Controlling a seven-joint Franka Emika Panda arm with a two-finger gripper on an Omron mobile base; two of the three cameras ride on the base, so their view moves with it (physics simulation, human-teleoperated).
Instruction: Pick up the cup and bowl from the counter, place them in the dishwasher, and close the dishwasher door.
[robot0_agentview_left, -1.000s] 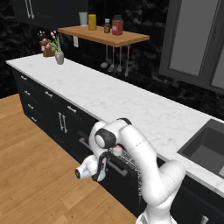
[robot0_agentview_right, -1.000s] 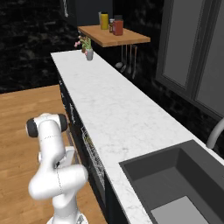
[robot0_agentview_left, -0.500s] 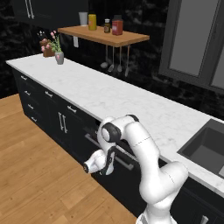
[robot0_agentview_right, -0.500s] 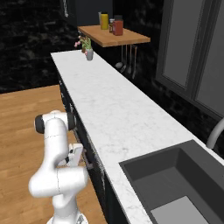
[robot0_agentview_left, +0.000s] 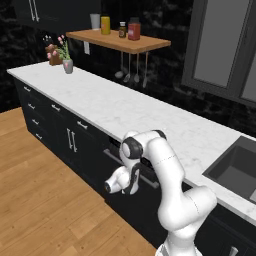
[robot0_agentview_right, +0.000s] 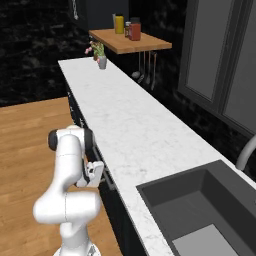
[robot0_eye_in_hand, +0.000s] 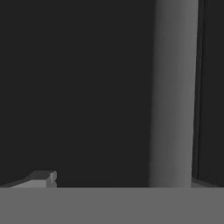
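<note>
My gripper (robot0_agentview_left: 135, 181) is low in front of the black dishwasher door (robot0_agentview_left: 131, 202), its open fingers against the panel just below the counter (robot0_agentview_left: 125, 107). The door stands nearly upright, with a thin dark gap at its top. Its long grey bar handle (robot0_agentview_left: 150, 180) runs just beside the hand. From the right base view, the gripper (robot0_agentview_right: 100, 172) presses at the cabinet front under the counter edge (robot0_agentview_right: 107, 165). Close up, the hand view has the door panel (robot0_eye_in_hand: 78, 87), the grey handle (robot0_eye_in_hand: 173, 92) and one fingertip (robot0_eye_in_hand: 41, 178). The cup and bowl are out of view.
A grey flower vase (robot0_agentview_left: 67, 65) stands at the counter's far left end. A wooden wall shelf (robot0_agentview_left: 120, 41) holds jars, with utensils hanging below. A dark sink (robot0_agentview_left: 237, 167) lies to the right. Black cabinets (robot0_agentview_left: 70, 140) adjoin the dishwasher; wooden floor (robot0_agentview_left: 45, 200) spreads in front.
The hand has moved in toward the cabinet front, and the dishwasher door has swung up with it until nearly shut. The wire rack seen earlier is now hidden.
</note>
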